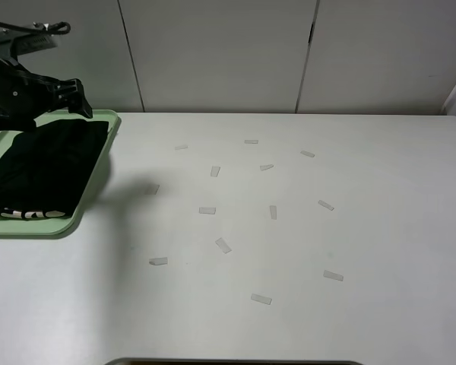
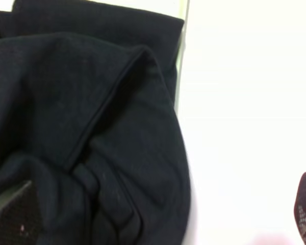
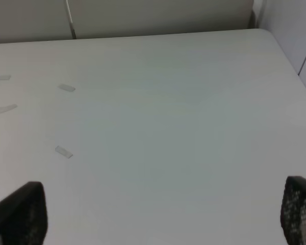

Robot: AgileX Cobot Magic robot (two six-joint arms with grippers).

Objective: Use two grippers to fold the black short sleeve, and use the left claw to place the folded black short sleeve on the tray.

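Note:
The black short sleeve (image 1: 45,163) lies folded on the mint-green tray (image 1: 97,182) at the left edge of the table, with its pale letters (image 1: 23,214) at the near end. My left gripper (image 1: 79,97) hangs open just above the shirt's far end and holds nothing. In the left wrist view the folded black cloth (image 2: 92,127) fills about the left half of the frame, a strip of the tray's rim (image 2: 180,76) shows beside it, and the gripper (image 2: 160,212) has its jaws wide apart. My right gripper (image 3: 160,212) is open and empty over bare table. It is out of the exterior view.
Several small pale tape strips (image 1: 223,245) lie scattered on the white table (image 1: 380,228), some also in the right wrist view (image 3: 64,151). White wall panels stand behind the table's far edge.

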